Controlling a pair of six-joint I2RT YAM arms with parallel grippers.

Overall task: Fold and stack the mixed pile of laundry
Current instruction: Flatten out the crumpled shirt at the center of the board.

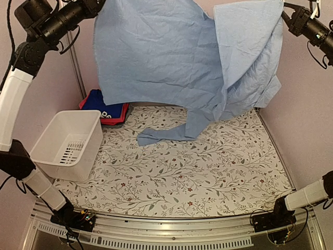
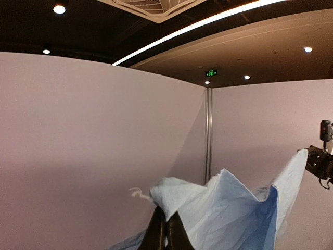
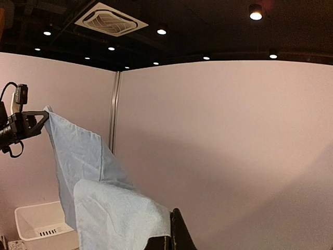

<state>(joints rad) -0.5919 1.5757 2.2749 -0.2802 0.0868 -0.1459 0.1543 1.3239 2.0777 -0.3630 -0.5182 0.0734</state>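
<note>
Two claws hold the pale-blue shirt (image 1: 166,52) spread high over the surface (image 1: 208,177). The left claw (image 2: 166,229) and right claw (image 1: 285,13) are each clenched on its top edge.

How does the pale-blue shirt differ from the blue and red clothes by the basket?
The pale-blue shirt hangs spread aloft, pinched by the left end effector and right end effector; the blue and red clothes lie folded in a stack on the table, ungripped. The shirt is large and pale, the clothes small and saturated. Both are cloth.
</note>
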